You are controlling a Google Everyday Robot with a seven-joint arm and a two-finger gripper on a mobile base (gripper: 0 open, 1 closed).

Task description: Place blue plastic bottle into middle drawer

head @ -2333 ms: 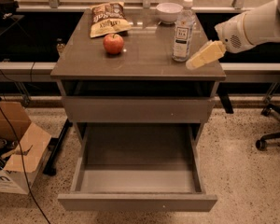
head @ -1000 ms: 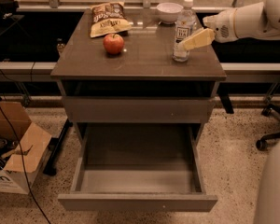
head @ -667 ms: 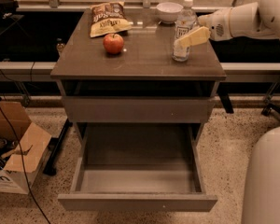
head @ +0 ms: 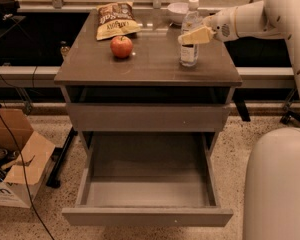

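Note:
The blue plastic bottle (head: 189, 54) stands upright at the back right of the grey cabinet's top, clear with a white cap and a paper label. My gripper (head: 186, 37) reaches in from the right at the height of the bottle's label and overlaps it. I cannot tell if it touches the bottle. The middle drawer (head: 147, 217) is pulled out wide below, a deep grey box with nothing in it.
A red apple (head: 121, 46), a chip bag (head: 115, 20) and a white bowl (head: 177, 9) are also on the cabinet top. A flat drawer front (head: 147, 116) is shut above the open drawer. A cardboard box (head: 15, 169) and cables lie on the floor at left. My white base (head: 277, 184) is at lower right.
My gripper has moved left, from the cabinet's right edge to the bottle's label. The bottle has moved slightly left; the apple and drawer have not moved.

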